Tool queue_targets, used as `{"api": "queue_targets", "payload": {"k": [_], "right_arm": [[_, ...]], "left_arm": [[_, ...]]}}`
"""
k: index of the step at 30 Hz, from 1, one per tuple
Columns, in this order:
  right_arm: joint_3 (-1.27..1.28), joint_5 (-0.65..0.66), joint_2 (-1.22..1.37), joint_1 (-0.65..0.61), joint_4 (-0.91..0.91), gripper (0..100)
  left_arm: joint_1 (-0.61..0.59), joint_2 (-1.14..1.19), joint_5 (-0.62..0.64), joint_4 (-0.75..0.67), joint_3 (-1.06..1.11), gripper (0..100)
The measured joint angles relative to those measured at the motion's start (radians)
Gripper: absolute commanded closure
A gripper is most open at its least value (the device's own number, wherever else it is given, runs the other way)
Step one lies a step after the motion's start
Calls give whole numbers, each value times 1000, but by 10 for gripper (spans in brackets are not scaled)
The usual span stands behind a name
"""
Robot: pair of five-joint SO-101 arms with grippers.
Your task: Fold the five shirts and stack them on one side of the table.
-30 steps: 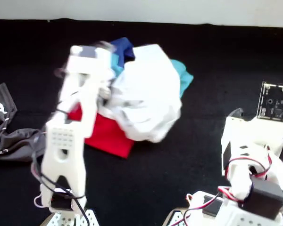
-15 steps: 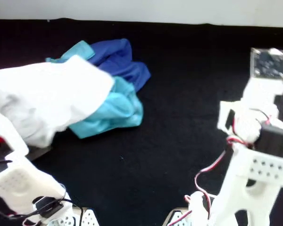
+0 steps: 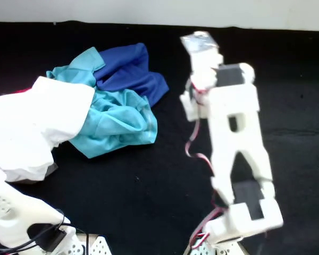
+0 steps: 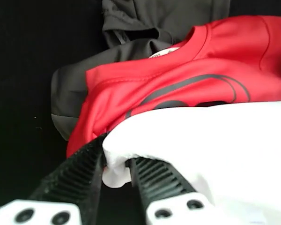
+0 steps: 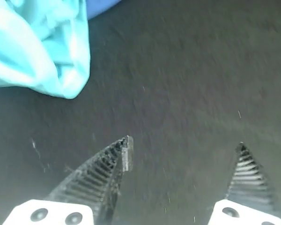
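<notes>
While the left gripper (image 4: 114,168) pinches a fold of the white shirt (image 3: 37,127), with its 2 fingers closed tightly on the cloth, the rest of this shirt hangs from the gripper over the red and dark grey shirts. In the high view, the white shirt is on the left arm's side of the turquoise shirt (image 3: 117,119) and covers the edge of it. The blue shirt (image 3: 130,71) is just behind the turquoise shirt, toward the far edge of the table, and touches it. These 3 shirts are crumpled, not folded.

In the left wrist view, the red shirt (image 4: 178,79) comes out from under the white shirt, and it lies partly on a dark grey shirt (image 4: 150,18).

The right arm (image 3: 234,133) stands on the other side of the turquoise shirt, apart from it, and is stretched over the bare table. The right gripper (image 5: 182,150) is spread wide and has hold of nothing. In the right wrist view it points at the bare table beside the turquoise shirt, and the hem of that shirt is near 1 fingertip but does not touch it. A small corner of the blue shirt shows beyond the turquoise shirt.
</notes>
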Motion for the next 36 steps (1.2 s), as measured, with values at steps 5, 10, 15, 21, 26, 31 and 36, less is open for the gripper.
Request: {"api": "queue_targets", "payload": {"k": [5, 10, 15, 21, 26, 31, 36], "right_arm": [[-284, -14, 255, -32, 0, 677], [-531, -157, 494, -32, -63, 677], [-709, -221, 732, -41, -183, 677], [-884, -224, 967, -68, -344, 677], [-991, -193, 1092, -97, -379, 678], [-1017, -138, 1162, -114, -382, 836], [-1030, -78, 1171, -112, -384, 971]], "left_arm": [[-6, 29, -9, 0, 0, 723], [0, -14, 51, 3, -84, 718], [127, -129, 190, 37, -132, 719], [470, -144, 215, 107, -29, 719], [752, -143, 215, 110, 178, 717], [964, -143, 261, 77, 394, 716], [1046, -143, 319, -121, 623, 716]]}}
